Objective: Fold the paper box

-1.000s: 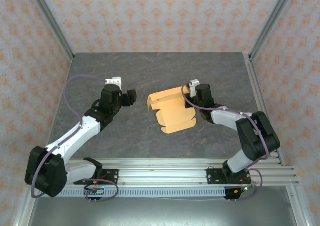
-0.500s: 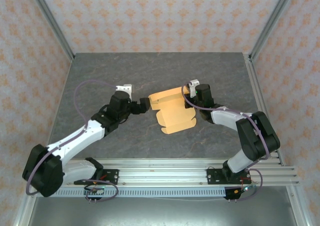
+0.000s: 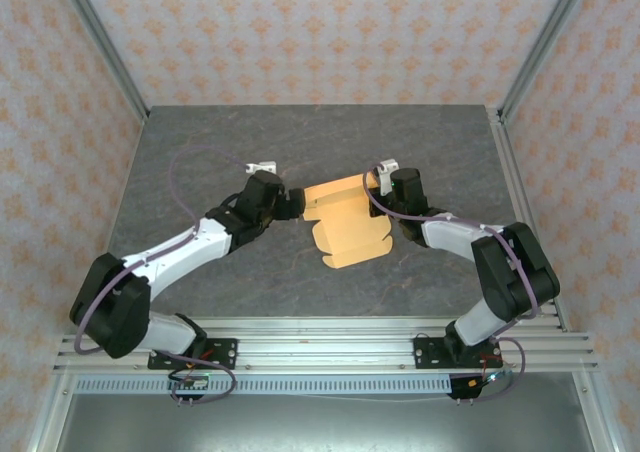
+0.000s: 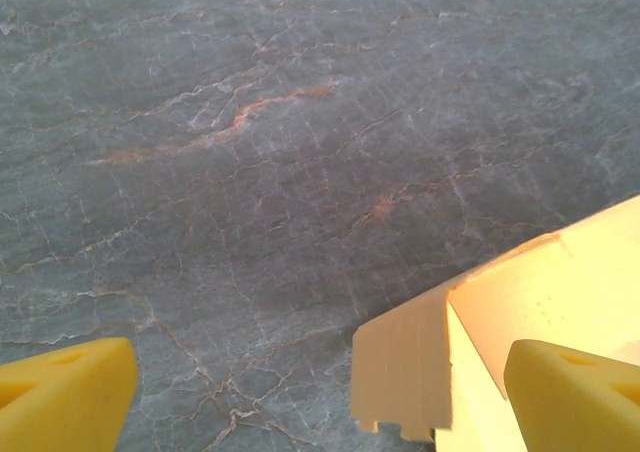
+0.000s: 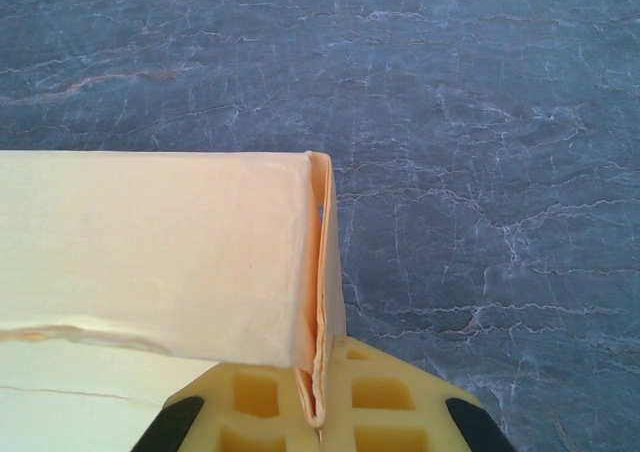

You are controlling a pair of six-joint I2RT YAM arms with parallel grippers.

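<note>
Pinching a doubled edge of the paper box (image 5: 150,252) with the right gripper (image 5: 320,412), clamped tight on the card at the sheet's right side. Lying partly folded near the middle of the grey marbled table (image 3: 200,152), far wall raised, rounded tabs flat toward the near edge. Reaching in with the left gripper (image 4: 315,397), spread wide, with the raised left corner flap between the fingers, closer to the right one; cannot tell whether touching.

Risks from here:
- Closing off-centre and creasing the thin card away from its score line.
- Pushing rightward against the fixed pinch and buckling the panel.
- Catching a single layer and letting the flap spring back.
- Dragging the whole sheet across the smooth top if the right pinch slips.
</note>
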